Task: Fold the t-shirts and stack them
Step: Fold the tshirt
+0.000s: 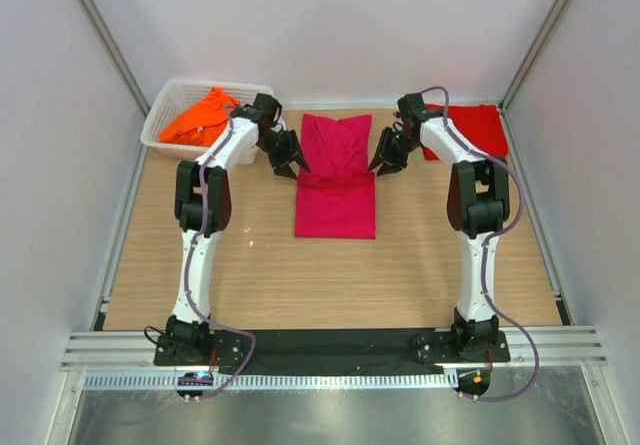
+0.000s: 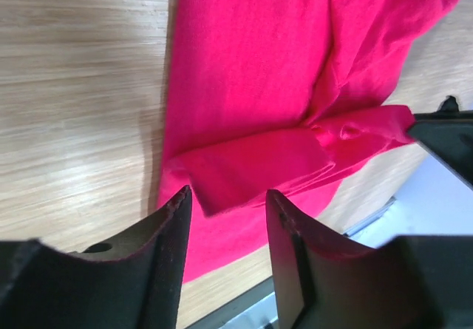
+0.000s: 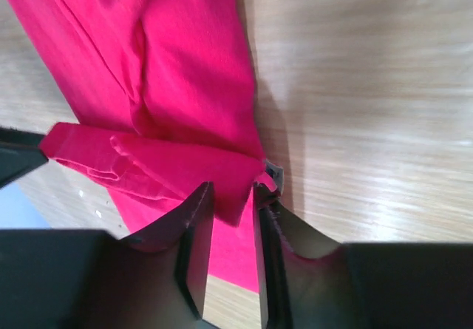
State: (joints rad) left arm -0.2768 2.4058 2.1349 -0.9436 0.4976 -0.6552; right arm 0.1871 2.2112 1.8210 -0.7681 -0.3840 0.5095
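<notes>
A magenta-pink t-shirt (image 1: 335,180) lies in a long folded strip at the table's middle, its far end doubled back toward me in a rumpled flap (image 2: 259,166). My left gripper (image 1: 290,162) hangs at the flap's left edge, open, the cloth (image 2: 244,85) lying loose below its fingertips (image 2: 182,196). My right gripper (image 1: 384,160) is at the flap's right edge. Its jaws (image 3: 233,192) stand narrowly parted, with a corner of the flap (image 3: 185,166) between them, unpinched. A red t-shirt (image 1: 470,128) lies folded at the back right. An orange t-shirt (image 1: 200,117) is bunched in the basket.
The white lattice basket (image 1: 165,100) stands at the back left corner, close behind my left arm. White walls enclose the table on three sides. Bare wood (image 1: 330,285) stretches from the shirt's near end to the arm bases.
</notes>
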